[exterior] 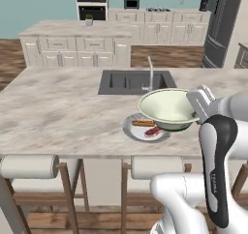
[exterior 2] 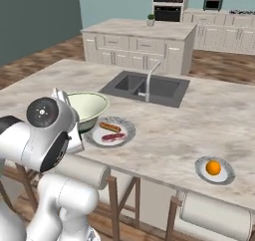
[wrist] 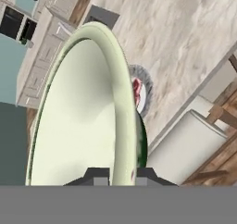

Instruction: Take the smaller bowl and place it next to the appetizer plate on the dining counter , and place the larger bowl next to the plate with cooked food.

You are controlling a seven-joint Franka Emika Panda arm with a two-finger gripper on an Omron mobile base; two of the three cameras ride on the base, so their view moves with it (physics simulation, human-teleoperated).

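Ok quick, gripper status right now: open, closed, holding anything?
Gripper: closed on the rim of the larger bowl, carrying it beside the plate with cooked food.

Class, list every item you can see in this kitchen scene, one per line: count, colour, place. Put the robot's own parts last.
Wide flared cream-green bowl: one, pale green, held over the sausage plate's edge.
Larger grey-rimmed plate with sausage and red meat: one, white, near counter edge.
Small grey-rimmed plate with orange fruit: one, white, counter's right end.
Beige marble counter: one, long.
Grey double sink with faucet: one, set in counter.
Padded stools: several, cream, along the edge.
Pincer: one, dark tips, shut on the bowl's rim.
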